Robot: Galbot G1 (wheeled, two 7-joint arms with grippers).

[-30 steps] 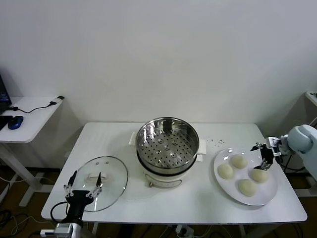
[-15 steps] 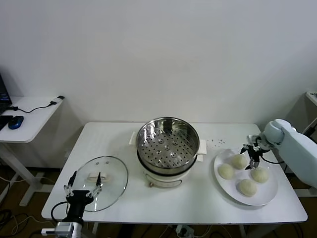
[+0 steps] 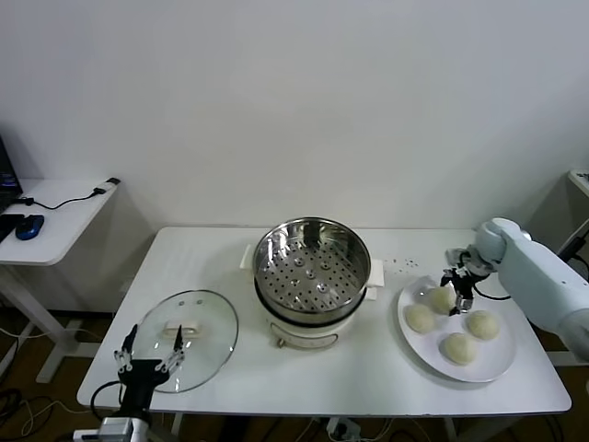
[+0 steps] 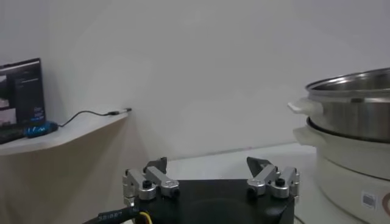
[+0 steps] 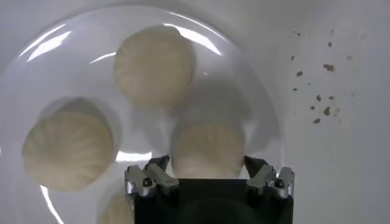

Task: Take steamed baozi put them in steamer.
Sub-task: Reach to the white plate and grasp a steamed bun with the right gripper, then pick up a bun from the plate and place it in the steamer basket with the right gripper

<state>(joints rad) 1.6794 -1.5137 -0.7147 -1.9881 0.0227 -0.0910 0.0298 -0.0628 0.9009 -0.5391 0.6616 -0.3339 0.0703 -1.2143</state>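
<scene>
White rectangular table [image 3: 368,373] with the items resting directly on it.
At centre stands the white electric cooker base [image 3: 308,324] carrying the round stainless-steel steamer [image 3: 311,262]. A round glass lid with a white handle [image 3: 187,339] lies flat near the left front edge. A flat white plate [image 3: 488,366] sits at the right side, with dark crumbs [image 3: 402,264] scattered just behind it.

R gripper [image 3: 457,287] lowered, L gripper [image 3: 147,351] parked open

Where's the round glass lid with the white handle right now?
In the head view, the round glass lid lies flat on the white table's left front, beside the steel steamer, just behind the left gripper.
</scene>
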